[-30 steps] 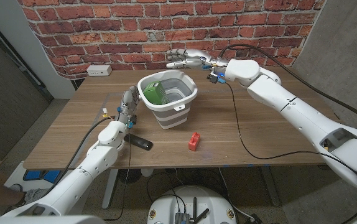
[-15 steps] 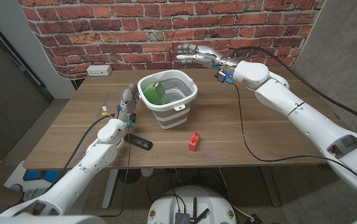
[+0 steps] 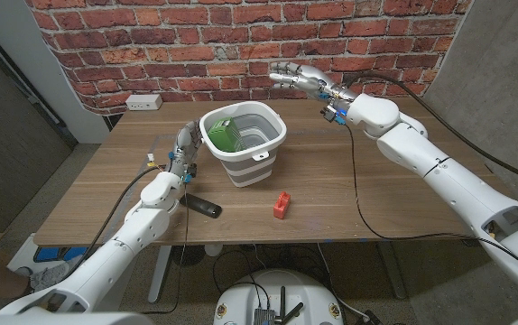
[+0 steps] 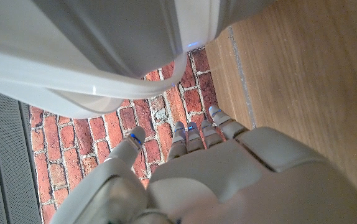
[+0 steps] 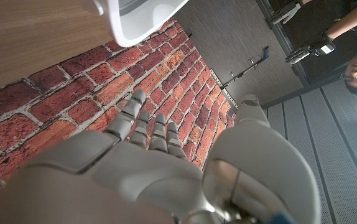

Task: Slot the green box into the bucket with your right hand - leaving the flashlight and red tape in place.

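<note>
The green box (image 3: 222, 134) lies inside the white-and-grey bucket (image 3: 269, 146), against its left wall. My right hand (image 3: 300, 75) hangs in the air to the right of and beyond the bucket, fingers spread, nothing in it (image 5: 147, 149). My left hand (image 3: 184, 144) stands just left of the bucket, fingers up and empty; the left wrist view shows its fingers (image 4: 191, 134) close under the bucket's rim (image 4: 97, 93). A black flashlight (image 3: 203, 206) lies near the front left. The small red tape (image 3: 282, 205) sits in front of the bucket.
A white power strip (image 3: 143, 102) sits at the table's far left corner by the brick wall. A black cable (image 3: 356, 194) from the right arm trails over the table's right half. A person (image 5: 352, 43) stands far off in the right wrist view.
My right hand has drawn away from above the bucket, moving right and farther back, staying empty. The green box stays in the bucket. The left arm has not moved.
</note>
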